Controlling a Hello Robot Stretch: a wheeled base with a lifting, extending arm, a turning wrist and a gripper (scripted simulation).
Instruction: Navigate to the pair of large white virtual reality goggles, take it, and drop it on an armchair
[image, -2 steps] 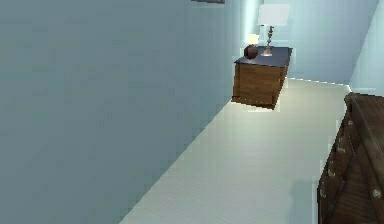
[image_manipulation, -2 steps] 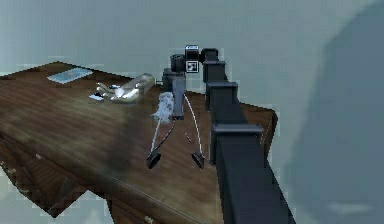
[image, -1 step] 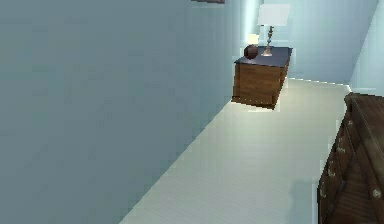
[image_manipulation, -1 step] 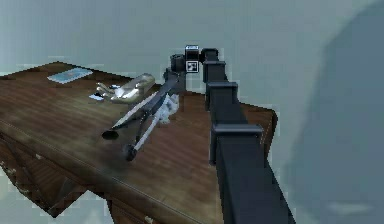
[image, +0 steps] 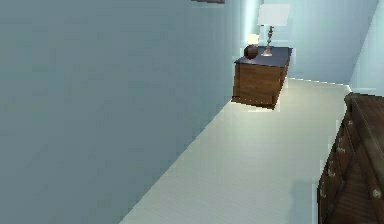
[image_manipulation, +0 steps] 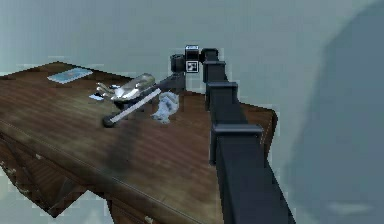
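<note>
Goggles (image_manipulation: 136, 91), a pale grey-white lump, lying left of centre on the wooden dresser top (image_manipulation: 60, 130) in the arm side view. Further left, 1 flat pale slab (image_manipulation: 66, 75). Just right, a dark rod (image_manipulation: 128, 110) and a pale blob (image_manipulation: 165, 108). Gripper (image_manipulation: 175, 78) at upper centre, near that blob; cannot tell whether holding anything.

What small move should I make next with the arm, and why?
Probably a small lift of the arm. The end effector shows at a grey-white thing and a pale blob on the wooden top, and I cannot tell whether it holds anything. A slight rise should show whether either comes clear.
</note>
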